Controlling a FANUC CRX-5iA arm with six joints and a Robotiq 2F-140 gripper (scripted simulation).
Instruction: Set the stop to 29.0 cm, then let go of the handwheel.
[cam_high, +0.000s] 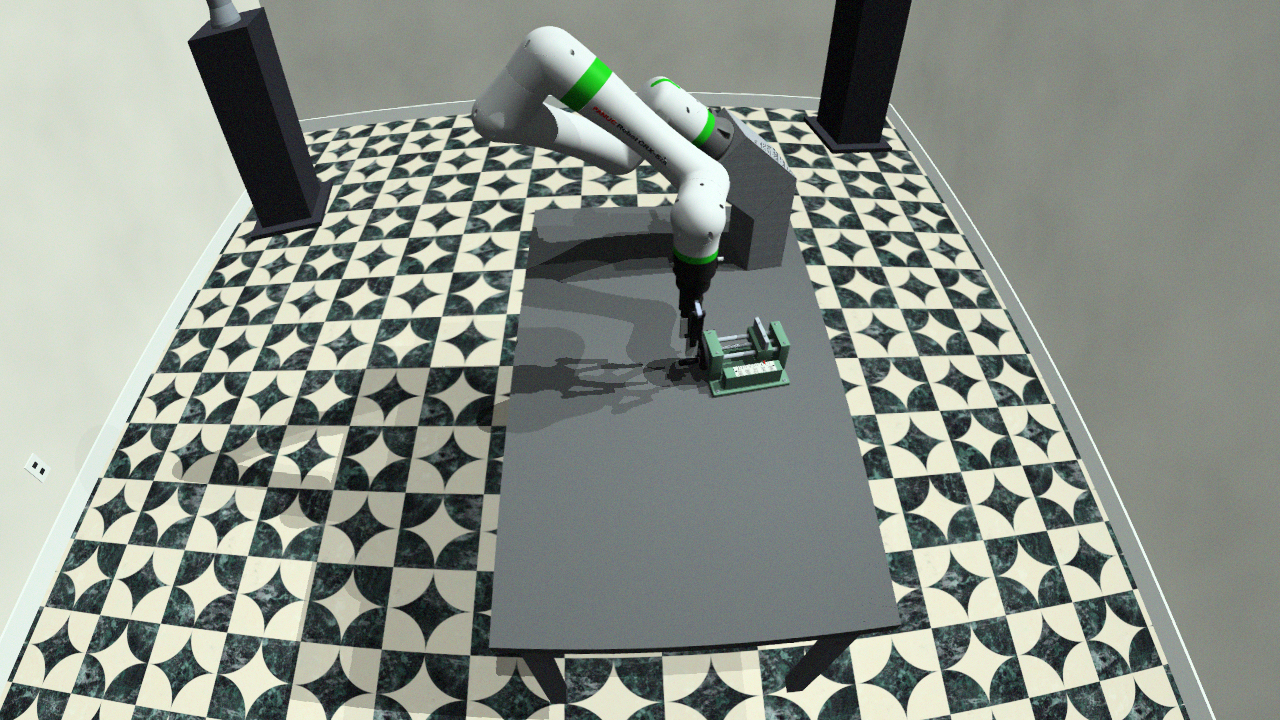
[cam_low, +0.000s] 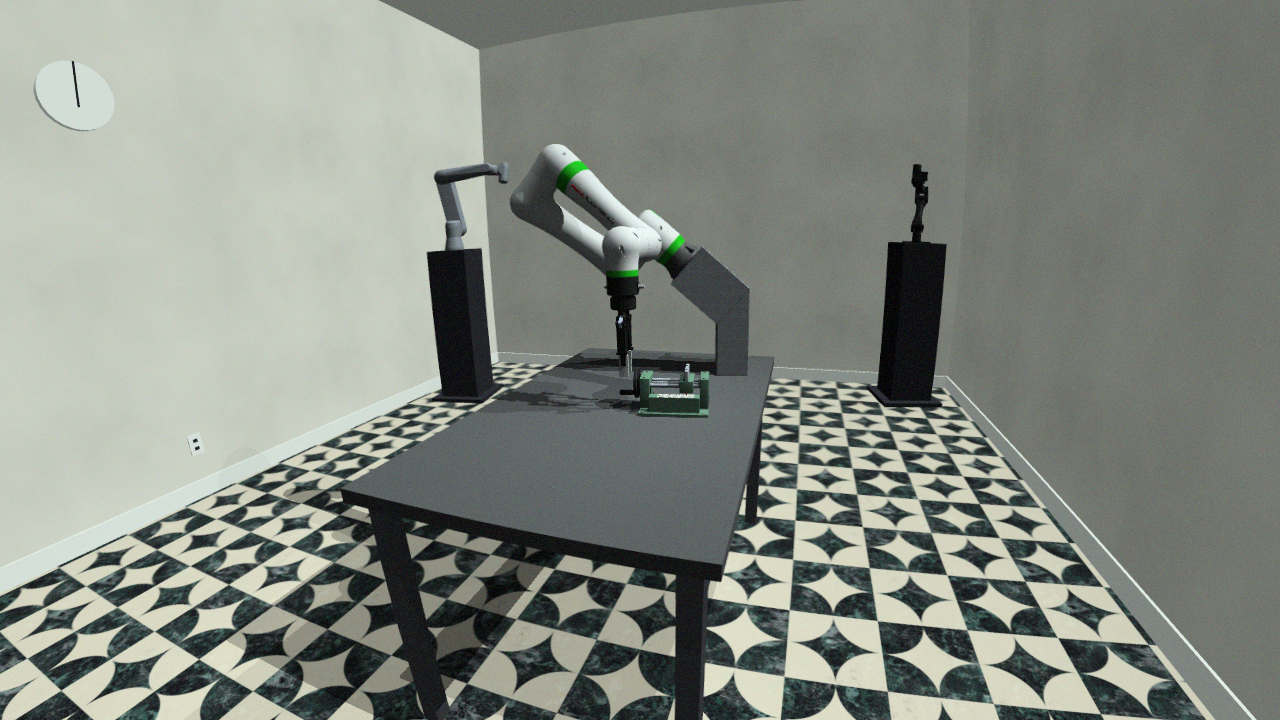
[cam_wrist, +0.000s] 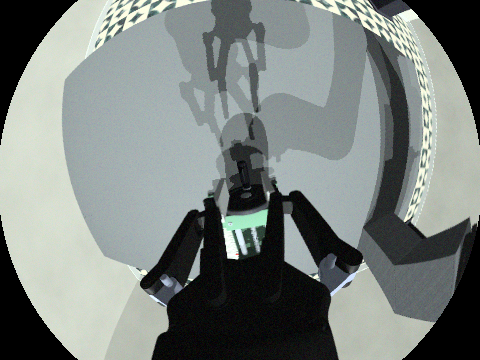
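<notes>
A green screw-stop device (cam_high: 713, 351) (cam_low: 673, 406) (cam_wrist: 247, 220) stands on the table. Its stop (cam_high: 761, 334) (cam_low: 687, 382) is a green block with an upright plate on the rods, nearer the end away from the wheel; the wrist view hides it. A white scale (cam_high: 750, 369) (cam_low: 674, 395) (cam_wrist: 231, 246) with a small red mark runs along the front; its numbers are too small to read. The black handwheel (cam_high: 703, 360) (cam_low: 636, 385) (cam_wrist: 247, 201) has a crank handle (cam_high: 687, 362) (cam_low: 626, 392) (cam_wrist: 243, 172) pointing outward. My gripper (cam_high: 692, 351) (cam_low: 625, 370) (cam_wrist: 244, 184) is part-open, pointing down just above the wheel, its fingers on either side.
The grey table (cam_high: 689, 519) (cam_low: 537, 474) carries the device and the arm's angled grey pedestal (cam_high: 760, 210) (cam_low: 732, 313) (cam_wrist: 415, 270) behind it. The arm's shadow falls left of the handwheel. Two dark columns (cam_high: 259, 134) (cam_low: 460, 322) (cam_low: 913, 313) with small arms on top stand beyond the table.
</notes>
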